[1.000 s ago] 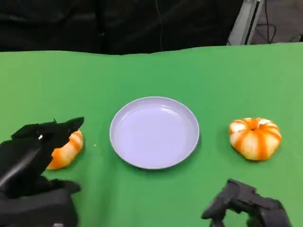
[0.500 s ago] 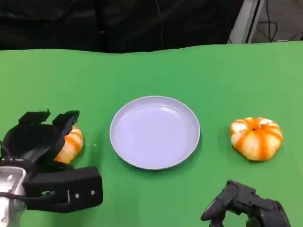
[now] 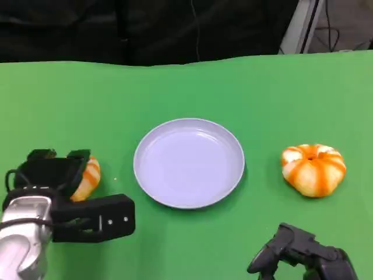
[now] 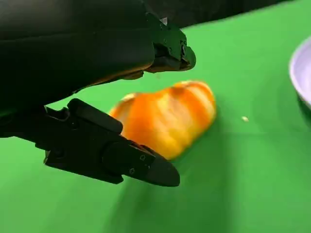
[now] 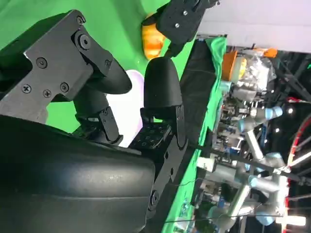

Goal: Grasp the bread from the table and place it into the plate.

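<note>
Lowered left hand, fingers spread around glossy striped bread (oblong), smooth round plate.

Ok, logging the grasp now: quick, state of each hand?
Left hand: open, fingers either side of the bread, not closed.
Right hand: holding nothing; open or shut cannot be told.

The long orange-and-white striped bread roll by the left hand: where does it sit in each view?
Head view: the long orange-and-white striped bread roll lies at the left, partly behind the left hand, left of the pale lilac round plate.
Left wrist view: centre of the picture, between the hand's black fingers.
Right wrist view: I cannot make it out with certainty.
Shared landmark: the plate's rim.
</note>
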Controlling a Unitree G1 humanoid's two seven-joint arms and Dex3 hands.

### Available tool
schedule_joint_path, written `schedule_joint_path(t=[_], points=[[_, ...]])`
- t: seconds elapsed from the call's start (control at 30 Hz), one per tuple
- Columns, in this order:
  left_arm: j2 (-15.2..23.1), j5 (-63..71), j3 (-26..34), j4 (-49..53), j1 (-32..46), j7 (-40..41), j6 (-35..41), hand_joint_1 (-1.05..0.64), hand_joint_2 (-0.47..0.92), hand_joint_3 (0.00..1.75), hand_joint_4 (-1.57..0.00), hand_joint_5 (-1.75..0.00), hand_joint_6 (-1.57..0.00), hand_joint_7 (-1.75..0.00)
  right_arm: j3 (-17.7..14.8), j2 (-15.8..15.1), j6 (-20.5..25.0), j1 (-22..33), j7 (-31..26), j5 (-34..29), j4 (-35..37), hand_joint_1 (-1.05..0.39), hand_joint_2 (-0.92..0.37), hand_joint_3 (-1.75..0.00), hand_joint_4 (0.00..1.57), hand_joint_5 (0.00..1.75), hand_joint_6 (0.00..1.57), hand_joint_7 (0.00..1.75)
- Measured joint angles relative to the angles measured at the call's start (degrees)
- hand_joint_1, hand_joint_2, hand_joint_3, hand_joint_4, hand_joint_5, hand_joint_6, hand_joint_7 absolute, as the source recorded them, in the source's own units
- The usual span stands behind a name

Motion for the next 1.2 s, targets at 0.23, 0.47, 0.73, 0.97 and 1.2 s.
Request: schedule_joint_path(t=[0.23, 0.47, 0.73, 0.97, 1.2], points=[[-0.24, -0.85, -1.67, 2.54, -1.64, 1.03, 0.85, -0.62, 0.90, 0.00, 0.00, -0.34, -0.17, 0.00, -0.02, -0.01, 0.02, -0.33, 0.00, -0.01, -0.35, 0.02, -0.34, -1.41, 0.79, 1.65, 0.84, 1.32], [-1.29, -3.98, -3.06, 10.43, -3.87, 4.52, -0.18, -0.55, 0.90, 0.00, -0.07, -0.33, -0.23, -0.02, 0.03, 0.00, 0.44, 0.12, 0.01, 0.02, -0.82, 0.02, -0.34, -1.41, 0.79, 1.65, 0.84, 1.33], [-3.16, -7.13, -5.18, 23.78, -11.10, 9.16, -2.91, -0.44, 0.92, 0.03, -0.21, -0.27, -0.32, -0.03, 0.03, 0.00, 0.47, 0.07, 0.01, 0.01, -0.87, 0.03, -0.33, -1.42, 0.80, 1.64, 0.84, 1.33], [-3.79, -10.73, -6.03, 34.67, -14.74, 16.02, -11.04, -0.26, 0.92, 0.05, -0.66, -0.32, -0.73, -0.08, -0.05, -0.02, 0.28, 0.03, -0.06, -0.33, -0.84, 0.04, -0.32, -1.44, 0.81, 1.63, 0.84, 1.32], [-2.27, -11.95, -6.48, 39.30, -14.59, 28.40, -21.81, -0.26, 0.88, 0.01, -0.88, -1.66, -0.85, -1.10, 0.03, 0.00, 0.26, 0.30, -0.07, -0.32, -0.85, 0.02, -0.33, -1.42, 0.80, 1.63, 0.84, 1.32]])
